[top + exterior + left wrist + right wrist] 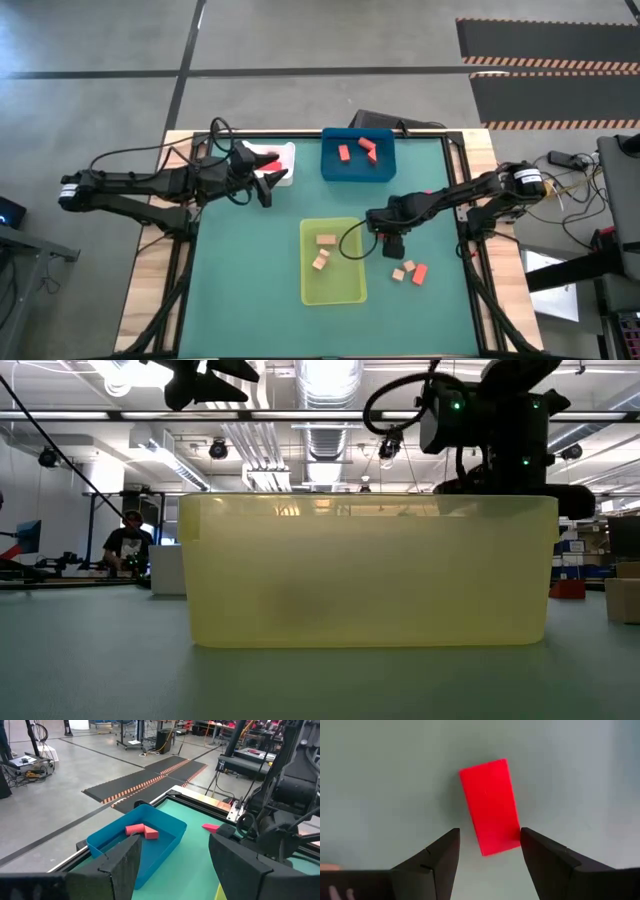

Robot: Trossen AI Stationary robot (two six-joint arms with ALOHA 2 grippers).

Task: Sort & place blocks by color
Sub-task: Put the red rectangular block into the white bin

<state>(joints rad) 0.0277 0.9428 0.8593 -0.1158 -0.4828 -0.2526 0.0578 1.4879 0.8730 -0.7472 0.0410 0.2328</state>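
A deep red bar block (490, 805) lies flat on the green table. My right gripper (489, 832) (392, 243) is open and points down over it, with one finger on each side of the bar's near end. My left gripper (175, 840) (265, 190) is open and hovers beside the white bin (285, 168), which holds red blocks (268, 160). The blue bin (357, 155) holds coral blocks (141, 830). The yellow-green bin (333, 262) holds tan blocks (324, 250). Two tan blocks (402, 269) and a coral block (419, 272) lie on the table to the right of it.
Another red piece (210, 826) lies on the table near the right arm's base side. In the low view the yellow-green bin (370, 570) fills the foreground. The green mat in front of the bins and on the table's left half is bare. A person (128, 540) sits far behind the table.
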